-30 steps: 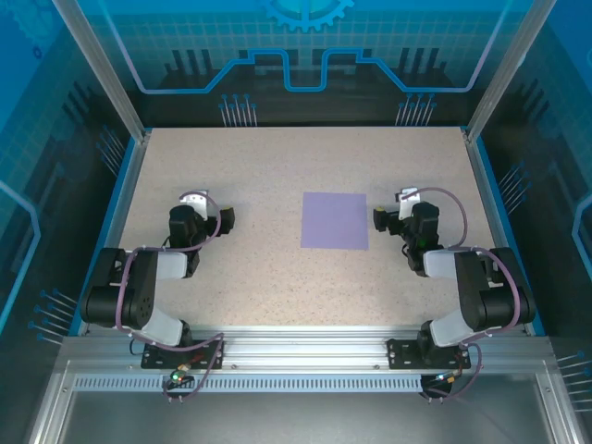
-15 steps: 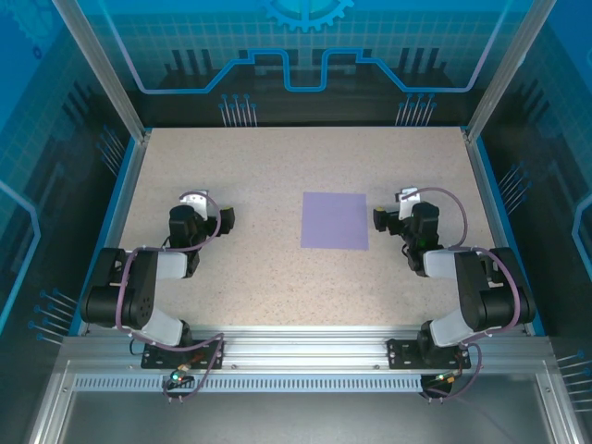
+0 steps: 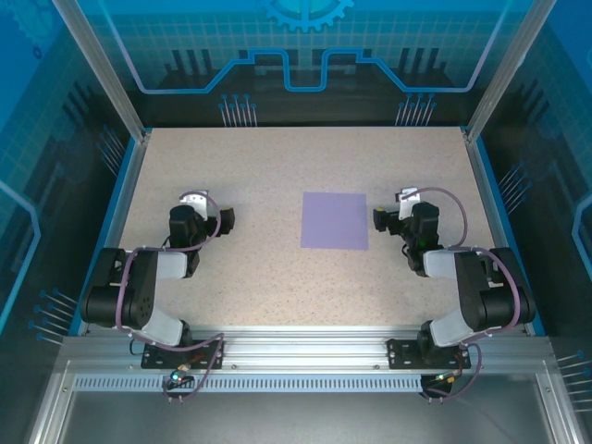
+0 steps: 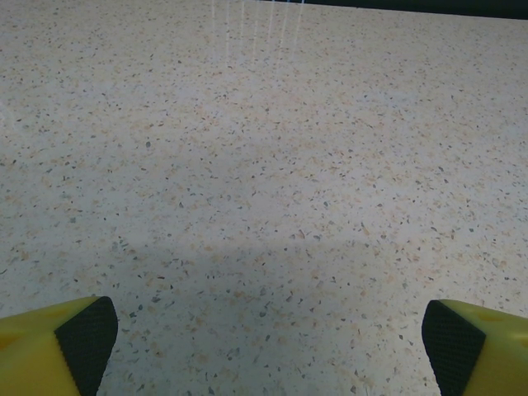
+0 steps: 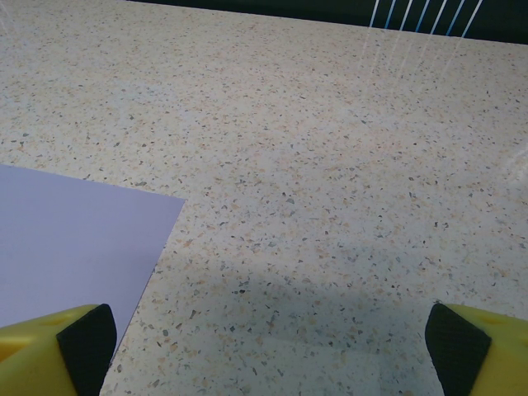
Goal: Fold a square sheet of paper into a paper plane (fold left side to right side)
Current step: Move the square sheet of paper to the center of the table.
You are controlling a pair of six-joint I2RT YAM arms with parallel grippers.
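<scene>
Through the top external camera, the square sheet of paper [image 3: 335, 220] was seen lying flat and unfolded on the speckled table [image 3: 277, 287]. It lay a little right of the table's middle, about midway between the near and far edges. The left gripper [image 3: 199, 213] was held low over the left part of the table, well apart from the sheet, its arm folded back towards the near edge. The right gripper [image 3: 405, 213] was held just beside the sheet's right edge. Both grippers were pointed towards the far side.

In the left wrist view, two yellow fingers [image 4: 33, 351] with black pads [image 4: 82, 338] were seen at the lower corners. They were spread wide apart and held nothing. Speckled tabletop was seen ahead of them, with a shadow [image 4: 264, 305] lying across its near part.

In the right wrist view, the fingers [image 5: 503, 355] were likewise spread wide, and nothing was gripped. The far right corner of the lavender sheet was seen at the lower left, flat on the table. The left finger was seen in front of the sheet's near part, but it was not touching the paper. Thin pale-blue rods [image 5: 421, 12] were seen beyond the table's far edge.
</scene>
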